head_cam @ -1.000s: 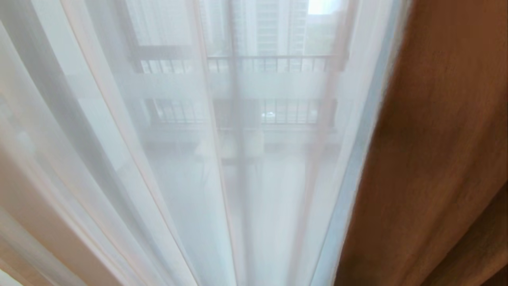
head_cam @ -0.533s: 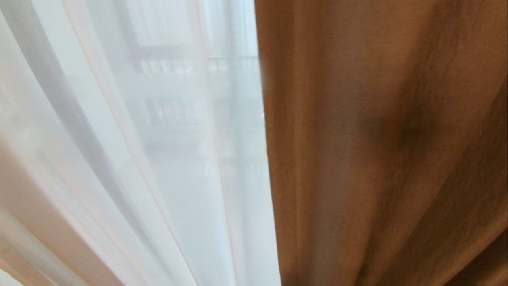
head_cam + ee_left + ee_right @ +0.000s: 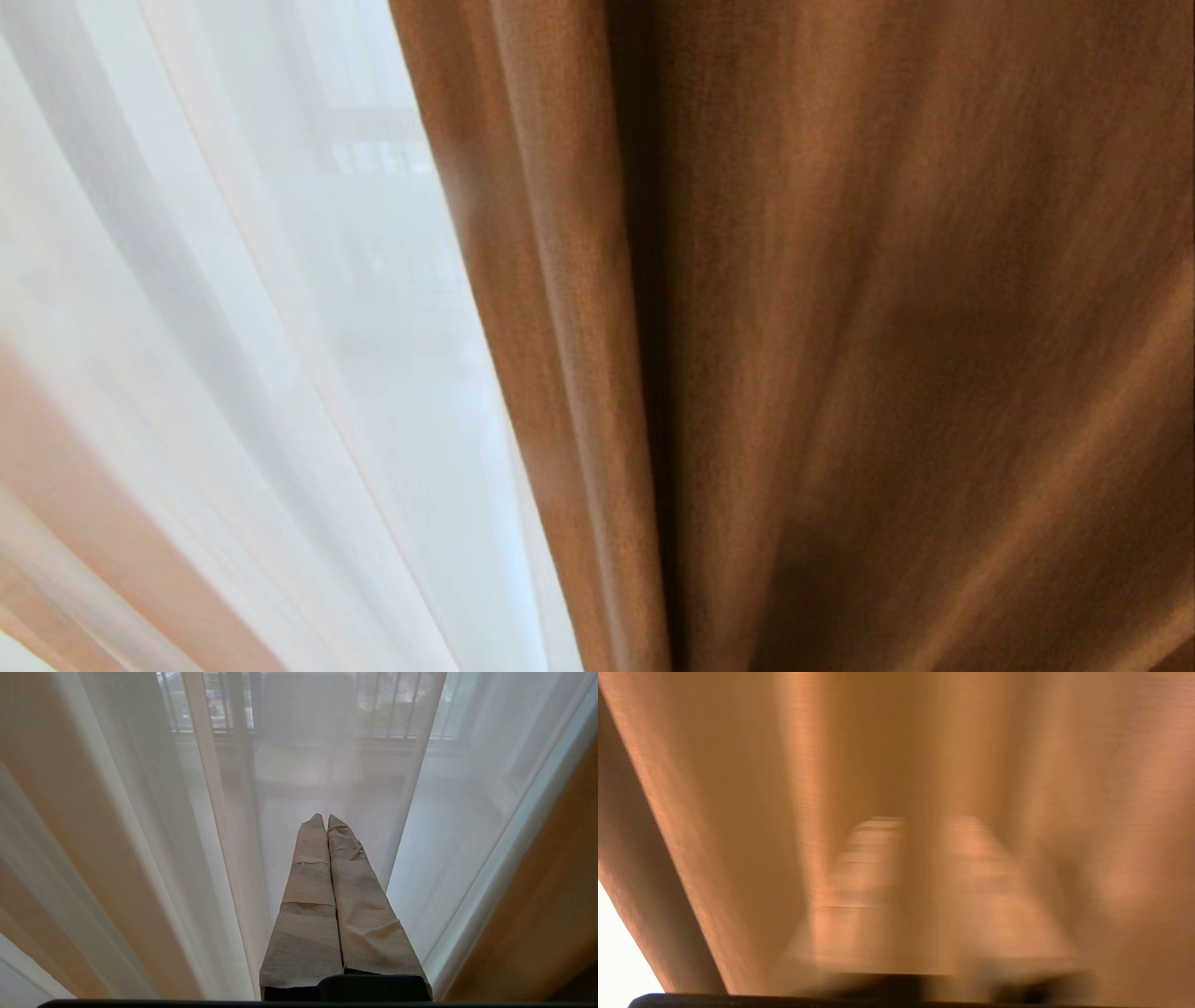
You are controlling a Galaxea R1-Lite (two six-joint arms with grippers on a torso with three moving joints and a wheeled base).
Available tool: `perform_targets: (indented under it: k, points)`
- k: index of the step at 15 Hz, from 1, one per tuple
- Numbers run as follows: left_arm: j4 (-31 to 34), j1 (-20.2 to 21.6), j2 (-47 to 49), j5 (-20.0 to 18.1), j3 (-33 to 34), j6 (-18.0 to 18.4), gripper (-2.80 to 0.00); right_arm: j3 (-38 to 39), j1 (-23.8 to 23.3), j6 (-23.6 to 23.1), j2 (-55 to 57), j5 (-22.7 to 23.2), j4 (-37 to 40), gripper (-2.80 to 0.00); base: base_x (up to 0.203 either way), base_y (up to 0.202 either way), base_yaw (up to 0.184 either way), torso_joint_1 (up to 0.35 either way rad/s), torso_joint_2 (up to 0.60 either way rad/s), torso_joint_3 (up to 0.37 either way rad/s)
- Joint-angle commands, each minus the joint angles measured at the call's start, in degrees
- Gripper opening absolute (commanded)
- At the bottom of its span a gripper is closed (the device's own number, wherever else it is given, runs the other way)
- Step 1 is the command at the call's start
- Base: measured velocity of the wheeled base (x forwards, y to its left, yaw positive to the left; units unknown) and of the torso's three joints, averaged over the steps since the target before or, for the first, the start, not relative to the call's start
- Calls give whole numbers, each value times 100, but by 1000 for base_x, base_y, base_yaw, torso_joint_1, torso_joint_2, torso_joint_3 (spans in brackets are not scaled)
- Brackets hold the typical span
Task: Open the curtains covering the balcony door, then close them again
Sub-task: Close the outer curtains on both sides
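Across most of the head view the drape (image 3: 840, 336) is hanging in deep brown folds, filling the right and middle of the scene, its leading edge running down just left of centre. Beside it on the left the sheer (image 3: 233, 336) is glowing white, and behind that thin cloth faint dark lines of the door (image 3: 373, 140) and a railing are showing only as a haze, too dim to read in detail. At the lower left corner another tan fold (image 3: 84, 560) is lying behind the sheer. Judging by how things lie, the closing half of the task seems to be under way: the heavy cloth is covering much of the glass, but a wide strip at the left is covered by the sheer alone, so the drape is not yet drawn fully across. Close against the sheer, the left claw (image 3: 325, 821) is pointing at the cloth with its taped fingers (image 3: 308, 896) pressed together and nothing between them; it is looking parked. Much less clear, the right claw (image 3: 920, 826) is sitting right up against the tan folds, its fingers (image 3: 859, 882) smeared by blur with a dark gap between them; whether it is gripping a fold or standing open I cannot tell.
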Motion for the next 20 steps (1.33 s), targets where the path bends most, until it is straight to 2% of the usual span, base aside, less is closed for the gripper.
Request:
perform_targets:
  k: [1,8,12,17,20]
  points:
    - [-4,1,-2,1,0,-5,-280,60,3,-3,-24,-4,-15,-280,0,0,0,0,0,0]
    - [4,1,-2,1,0,-5,-280,1177,-10,-139,-1194,-59,-90,-280,0,0,0,0,0,0]
    - [-4,1,-2,1,0,-5,-280,1834,-230,-152,-1863,-106,-84,-280,0,0,0,0,0,0]
    - [-4,1,-2,1,0,-5,-280,2484,-1135,-137,-2161,-75,-74,-280,0,0,0,0,0,0]
    - [-4,1,-2,1,0,-5,-280,2844,-2108,-101,-2075,-43,-78,-280,0,0,0,0,0,0]
